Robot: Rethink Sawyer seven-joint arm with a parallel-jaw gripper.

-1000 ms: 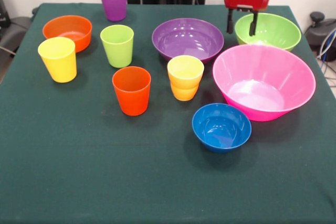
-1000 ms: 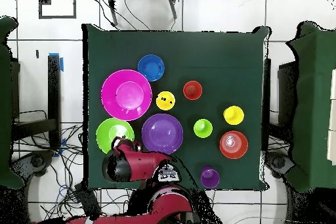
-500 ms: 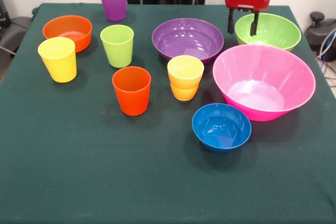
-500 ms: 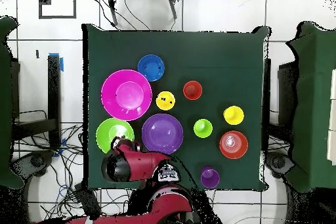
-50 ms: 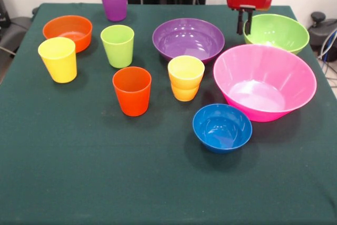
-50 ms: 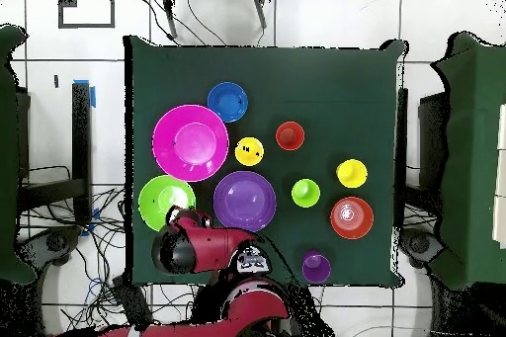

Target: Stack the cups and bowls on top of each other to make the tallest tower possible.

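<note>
Green felt covers the table (image 5: 79,183), and my pincer (image 5: 245,23) hangs at its far edge, clenched on the rim of the lime green bowl (image 5: 279,31). My two black fingers (image 5: 240,23) stand close together at the bowl's 9 o'clock side in the front view, pinching its wall, with the rest of the bowl reaching away toward 3 o'clock from my grip. From overhead, my red arm (image 6: 203,244) covers the bowl's edge at about 5 o'clock.

Directly toward 6 o'clock from the lime green bowl in the front view sits the large pink bowl (image 5: 266,80), just beside it. The purple bowl (image 5: 188,38) lies at 9 o'clock from my pincer, near but apart. The blue bowl (image 5: 221,127) rests at 7 o'clock from the pink one. The yellow-orange cup (image 5: 185,77) stands between the purple and blue bowls, upright and apparently nested in a second cup of like colour. Farther toward 9 o'clock stand the orange-red cup (image 5: 131,90), the lime green cup (image 5: 117,46), the yellow cup (image 5: 58,59), the orange bowl (image 5: 67,31), and, at the far edge, the purple cup (image 5: 114,1). All are upright, mouths up, well apart from my pincer.
</note>
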